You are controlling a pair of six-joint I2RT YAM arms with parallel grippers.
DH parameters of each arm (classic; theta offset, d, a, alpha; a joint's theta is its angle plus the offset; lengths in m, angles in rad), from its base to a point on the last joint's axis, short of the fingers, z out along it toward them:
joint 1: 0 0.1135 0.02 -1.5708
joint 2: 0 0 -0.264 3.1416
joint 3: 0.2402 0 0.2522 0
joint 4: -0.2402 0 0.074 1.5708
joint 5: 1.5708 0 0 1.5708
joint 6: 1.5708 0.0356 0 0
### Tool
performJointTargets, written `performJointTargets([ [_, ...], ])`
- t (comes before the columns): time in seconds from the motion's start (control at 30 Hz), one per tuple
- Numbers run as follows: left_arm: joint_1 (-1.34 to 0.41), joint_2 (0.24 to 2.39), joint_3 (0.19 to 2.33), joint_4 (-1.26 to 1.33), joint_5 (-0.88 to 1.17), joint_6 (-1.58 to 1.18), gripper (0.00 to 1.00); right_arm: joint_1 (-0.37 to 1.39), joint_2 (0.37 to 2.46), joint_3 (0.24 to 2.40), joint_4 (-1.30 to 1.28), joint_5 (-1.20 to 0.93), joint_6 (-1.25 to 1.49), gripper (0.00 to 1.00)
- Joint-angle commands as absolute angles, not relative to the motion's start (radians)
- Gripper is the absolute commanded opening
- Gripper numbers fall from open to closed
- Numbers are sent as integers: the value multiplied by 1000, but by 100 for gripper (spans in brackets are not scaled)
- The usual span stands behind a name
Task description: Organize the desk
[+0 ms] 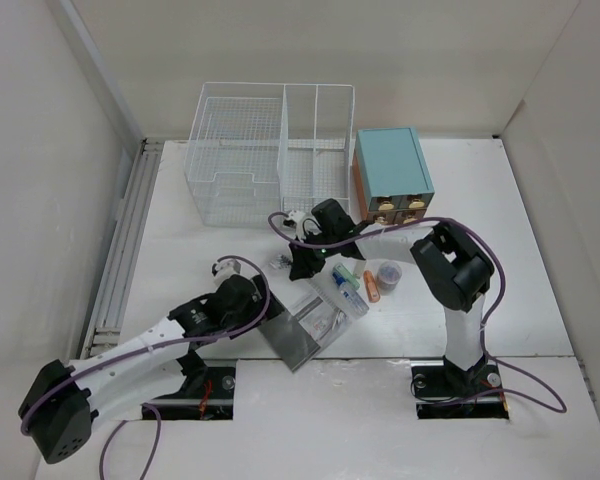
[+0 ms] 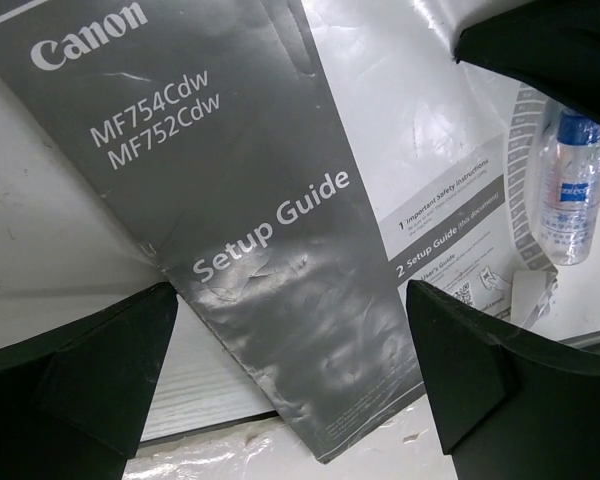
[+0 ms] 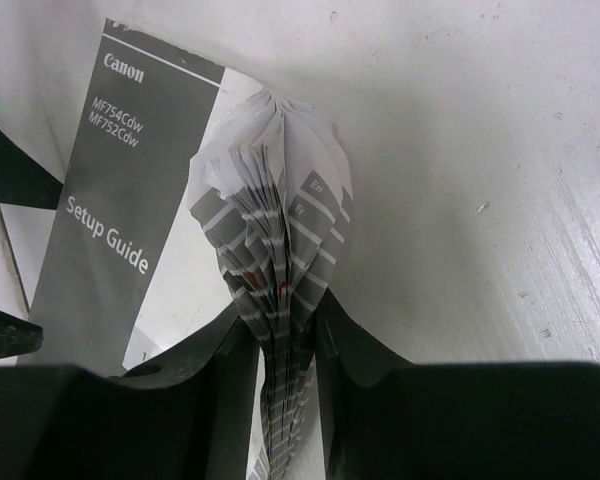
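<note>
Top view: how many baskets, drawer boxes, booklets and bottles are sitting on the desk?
White wire basket: 1
Teal drawer box: 1
Canon setup guide booklet: 1
Clear bottle with blue cap: 1
Total: 4

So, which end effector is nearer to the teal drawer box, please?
Right: the right end effector is down-left of the teal drawer box in the top view; the left end effector lies farther down-left.
</note>
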State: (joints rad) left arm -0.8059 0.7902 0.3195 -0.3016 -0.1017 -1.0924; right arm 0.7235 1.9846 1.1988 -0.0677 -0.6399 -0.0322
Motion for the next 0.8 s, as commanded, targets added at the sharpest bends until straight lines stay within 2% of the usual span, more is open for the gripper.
performJointTargets([
  [0.0, -811, 851, 328, -316, -77, -1055, 100, 729, 1996, 1223, -107, -705, -40, 19],
  [0.03, -811, 862, 337, -307, -77, -1055, 100, 729, 1996, 1223, -107, -727, -40, 15],
  [0.07, -811, 871, 337, -307, -77, -1055, 100, 729, 1987, 1223, -116, -738, -40, 5],
  [0.1, -821, 882, 337, -298, -77, -1055, 100, 729, 1987, 1232, -117, -748, -40, 0],
  [0.43, -841, 786, 337, -370, -109, -1080, 100, 638, 1882, 1241, -135, -880, -40, 0],
  [0.77, -850, 730, 328, -324, -112, -1069, 100, 543, 1770, 1232, -135, -1052, -29, 0],
])
